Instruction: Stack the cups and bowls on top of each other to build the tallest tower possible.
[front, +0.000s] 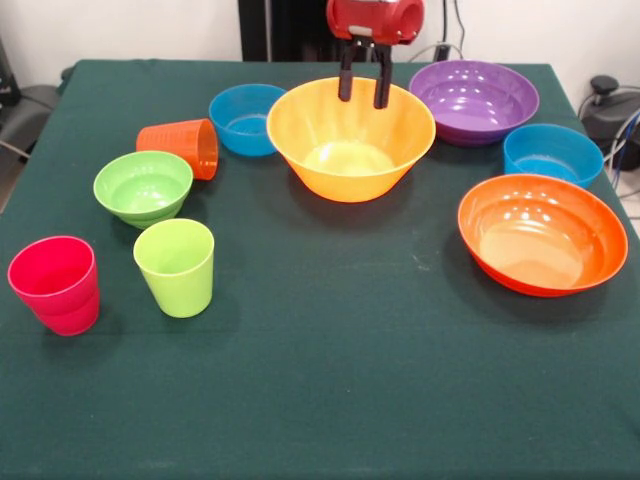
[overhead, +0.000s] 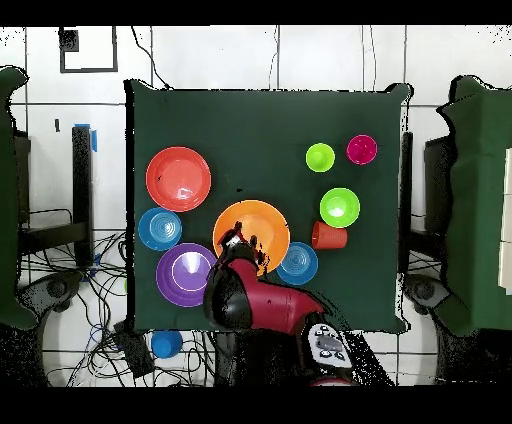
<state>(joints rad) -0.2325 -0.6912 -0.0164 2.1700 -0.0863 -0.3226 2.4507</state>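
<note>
My gripper is open and empty, and hangs over the far rim of the big yellow-orange bowl; it also shows in the overhead view. The purple bowl, two small blue bowls and the red-orange bowl stand apart around it. The orange cup lies on its side next to the small green bowl. The lime green cup and pinkish red cup stand upright. Nothing is stacked, so no tower shows. The big pink bowl is out of view.
The dark green table has bare cloth across its near half. In the overhead view, cables and a blue object lie on the floor beside the robot's base.
</note>
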